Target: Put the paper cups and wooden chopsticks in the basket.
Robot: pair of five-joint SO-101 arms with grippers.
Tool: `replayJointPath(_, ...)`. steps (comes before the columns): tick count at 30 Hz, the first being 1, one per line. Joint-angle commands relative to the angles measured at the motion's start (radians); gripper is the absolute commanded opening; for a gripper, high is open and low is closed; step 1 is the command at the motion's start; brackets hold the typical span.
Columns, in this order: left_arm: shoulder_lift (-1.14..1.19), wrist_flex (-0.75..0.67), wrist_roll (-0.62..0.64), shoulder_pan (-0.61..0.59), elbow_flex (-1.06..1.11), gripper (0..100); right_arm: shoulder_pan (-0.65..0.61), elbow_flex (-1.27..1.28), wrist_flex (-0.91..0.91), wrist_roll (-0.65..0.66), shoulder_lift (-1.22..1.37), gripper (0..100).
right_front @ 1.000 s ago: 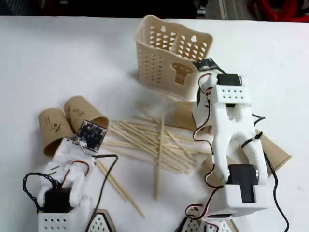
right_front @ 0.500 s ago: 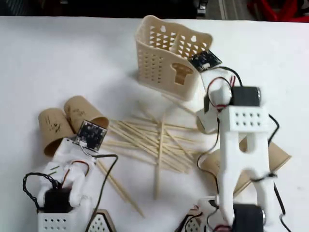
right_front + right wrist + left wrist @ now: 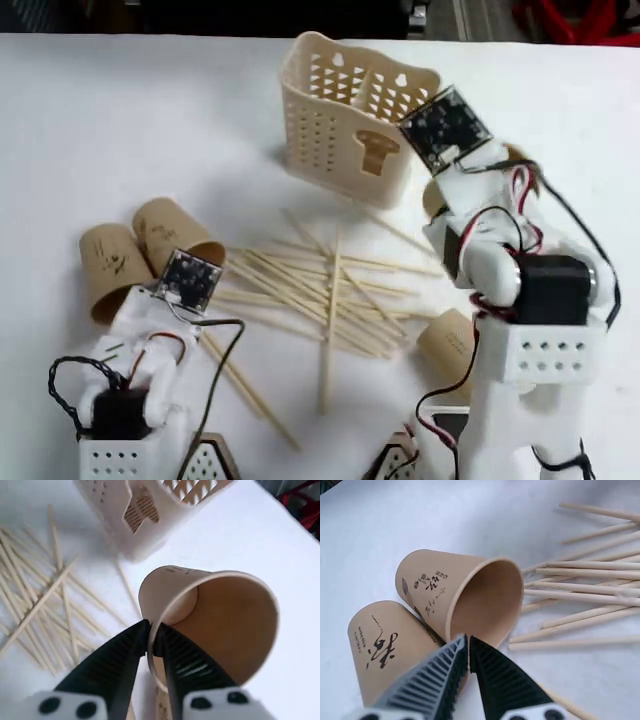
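My right gripper (image 3: 152,630) is shut on the rim of a paper cup (image 3: 220,625) and holds it in the air just beside the cream basket (image 3: 350,115), near its right corner. Wooden chopsticks (image 3: 320,290) lie scattered in the middle of the table. At the left, two paper cups (image 3: 175,232) (image 3: 108,265) lie on their sides. My left gripper (image 3: 468,647) is shut, with its tips at the open rim of the nearer cup (image 3: 465,595). The other cup (image 3: 385,645) lies beside it. A further paper cup (image 3: 450,345) lies under the right arm.
The basket has a divider and perforated walls (image 3: 145,510). Loose chopsticks (image 3: 245,385) reach toward the front edge between the two arm bases. Bare white table lies to the far left and far right.
The right arm has risen from the table with the paper cup and swung to the right. The left arm has not moved.
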Motion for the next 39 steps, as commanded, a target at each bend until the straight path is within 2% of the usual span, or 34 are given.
replayJointPath(1, -0.007, -0.025, -0.009, -0.010, -0.009, 3, 0.012, -0.153, -0.076, 0.006, 0.012, 2.0)
replayJointPath(7, -0.007, -0.025, -0.009, -0.010, -0.011, 3, -0.010, -0.350, -0.151, 0.014, 0.165, 2.0)
replayJointPath(22, -0.007, -0.025, -0.009, -0.010, -0.011, 3, -0.148, -0.859, -0.150, 0.015, 0.685, 2.0)
replayJointPath(36, -0.007, -0.025, -0.009, -0.010, -0.011, 3, -0.165, -0.916, -0.107, 0.029, 0.878, 2.5)
replayJointPath(39, -0.007, -0.025, -0.009, -0.010, -0.011, 3, -0.171, -0.916, -0.061, 0.057, 0.865, 10.0)
